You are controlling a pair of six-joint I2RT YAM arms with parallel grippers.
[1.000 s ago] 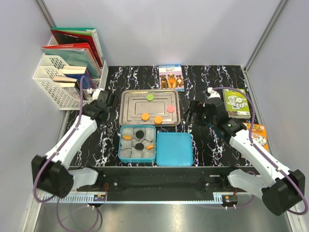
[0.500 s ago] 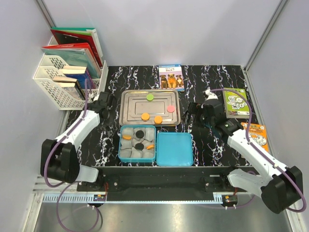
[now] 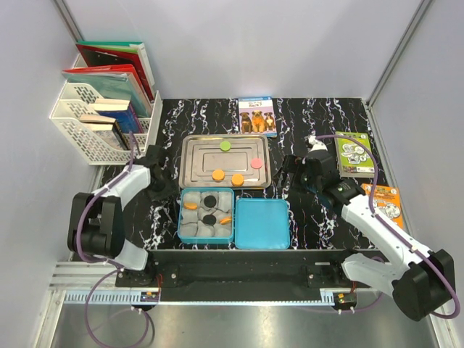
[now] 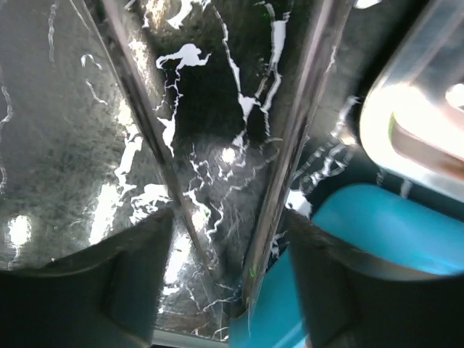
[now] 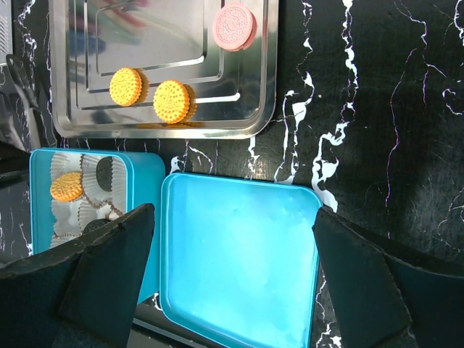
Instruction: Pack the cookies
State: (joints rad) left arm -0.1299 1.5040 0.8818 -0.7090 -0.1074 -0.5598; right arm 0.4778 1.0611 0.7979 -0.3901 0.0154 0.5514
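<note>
Cookies lie on the metal tray (image 3: 203,156): a green one (image 3: 225,145), a pink one (image 5: 233,27) and two orange ones (image 5: 127,85) (image 5: 172,101). The blue box (image 3: 180,215) of paper cups holds two orange cookies (image 5: 67,186) and two black cookies (image 5: 105,172). My left gripper (image 3: 161,181) is low over the table, left of the box. Thin V-shaped tongs (image 4: 293,145) sit in it, one arm against each finger, spread with only table between them. My right gripper (image 5: 233,214) hovers open and empty behind the blue lid (image 5: 239,254).
A white basket of books (image 3: 98,119) stands at the back left. A dog booklet (image 3: 257,116) lies behind the tray. A green packet (image 3: 354,154) and an orange packet (image 3: 384,199) lie at the right. Grey walls close in three sides.
The left arm folded back toward its base, bringing its gripper nearer and beside the box. The tongs' arms have spread. The right gripper barely moved.
</note>
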